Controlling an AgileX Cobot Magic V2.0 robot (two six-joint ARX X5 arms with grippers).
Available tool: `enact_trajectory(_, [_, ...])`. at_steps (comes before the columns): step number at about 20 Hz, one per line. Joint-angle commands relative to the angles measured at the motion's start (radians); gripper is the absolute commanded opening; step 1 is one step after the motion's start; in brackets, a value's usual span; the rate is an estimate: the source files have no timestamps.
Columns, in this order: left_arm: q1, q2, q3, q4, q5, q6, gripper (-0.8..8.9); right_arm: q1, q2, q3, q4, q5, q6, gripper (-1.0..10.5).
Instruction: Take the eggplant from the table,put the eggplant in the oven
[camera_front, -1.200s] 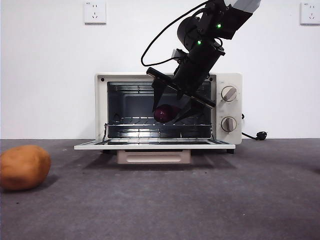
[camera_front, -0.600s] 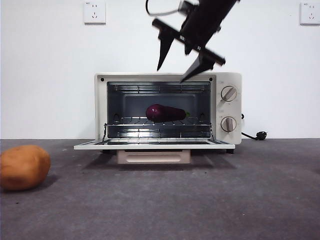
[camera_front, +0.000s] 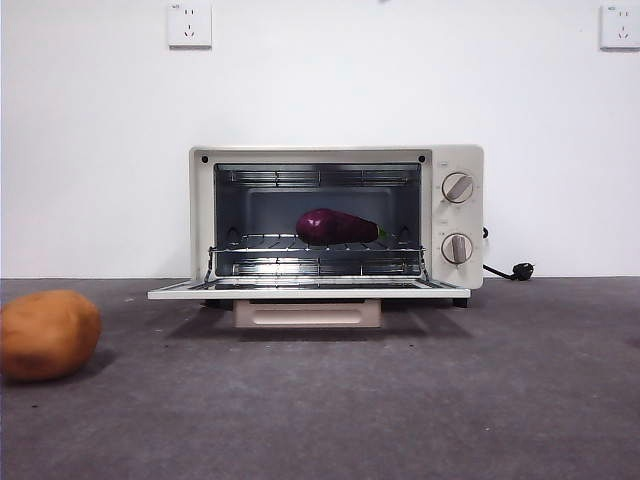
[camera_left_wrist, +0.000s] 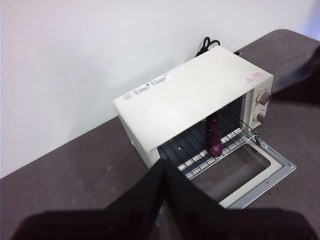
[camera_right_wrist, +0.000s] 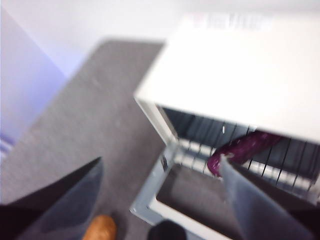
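Lying loose on the wire rack of the cream-white toaster oven (camera_front: 336, 218), the glossy purple eggplant (camera_front: 336, 227) could roll toward the dropped door, now that the right end effector (camera_right_wrist: 160, 200) is spread empty above and the left end effector (camera_left_wrist: 165, 200) is pinched closed, holding nothing.

Oven (camera_front: 336, 222) mouth open, unobstructed

My right gripper (camera_right_wrist: 160, 200) hangs high with its jaws wide apart; my left gripper (camera_left_wrist: 164, 192) has its jaws pressed together

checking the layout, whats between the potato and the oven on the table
Nothing: in the front view, only bare table lies between the potato and the oven.
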Motion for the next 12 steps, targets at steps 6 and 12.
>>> enact_trajectory(6, [-0.002, 0.025, -0.003, 0.011, 0.002, 0.011, -0.06, 0.000, -0.206, 0.000, -0.049, 0.024, -0.062, 4.7])
enact_trajectory(12, [-0.002, 0.030, -0.003, 0.016, 0.003, 0.011, -0.06, 0.000, -0.328, 0.000, -0.166, 0.108, -0.136, 4.7])
